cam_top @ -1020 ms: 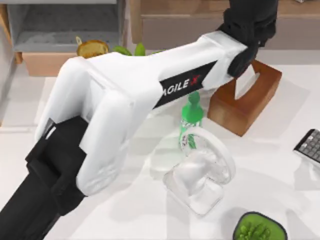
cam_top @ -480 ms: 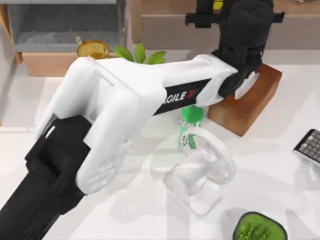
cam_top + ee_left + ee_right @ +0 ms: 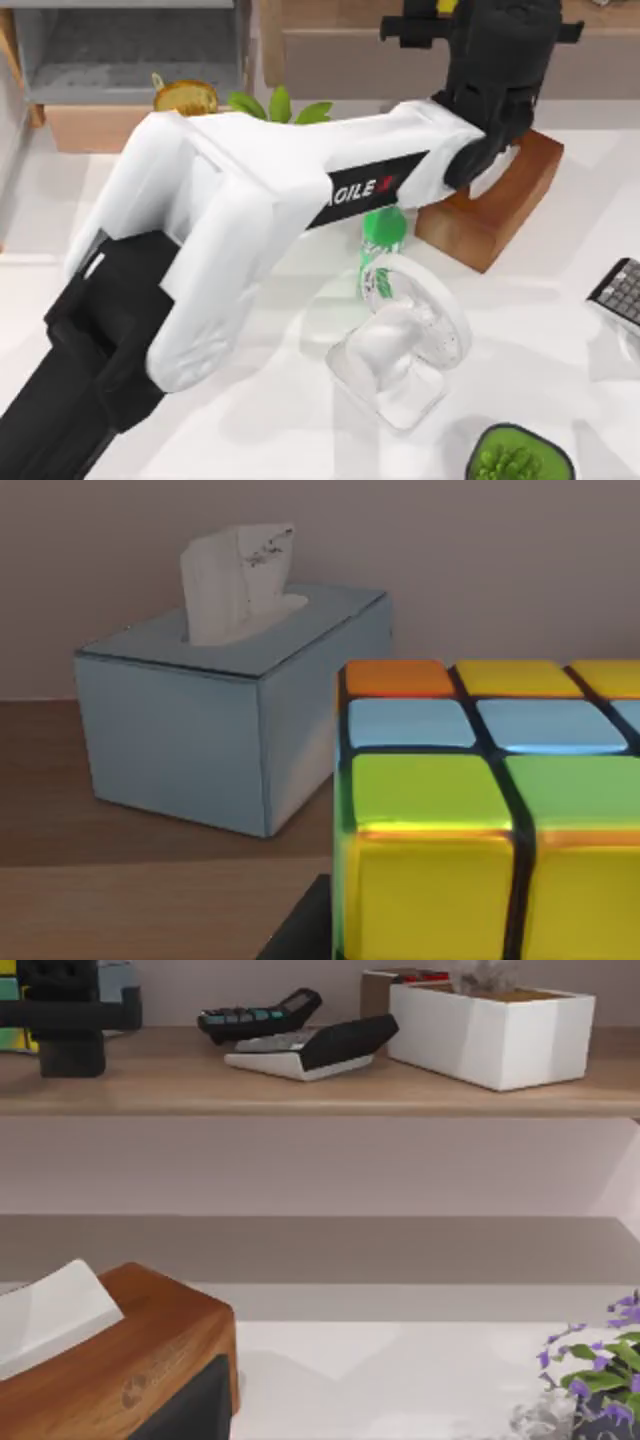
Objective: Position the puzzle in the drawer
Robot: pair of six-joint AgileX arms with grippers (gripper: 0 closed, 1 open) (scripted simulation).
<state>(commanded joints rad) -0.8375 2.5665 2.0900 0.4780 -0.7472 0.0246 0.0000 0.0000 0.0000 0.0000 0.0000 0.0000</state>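
Puzzle point(image 3: 480, 810) sits right at the left gripper point(image 3: 440, 12) up on the shelf point(image 3: 330, 1085), beside a tissue box point(image 3: 230, 730), presumably for pickup; whether the grip is closed I cannot tell.

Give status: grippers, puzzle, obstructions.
Left gripper at the shelf, around the puzzle. Drawer open at top view's upper left. Blue tissue box beside puzzle.

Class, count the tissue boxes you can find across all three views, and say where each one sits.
2. A blue-grey tissue box stands on the shelf beside the puzzle. A brown wooden tissue box sits on the table, partly under the left arm. Others may be hidden.
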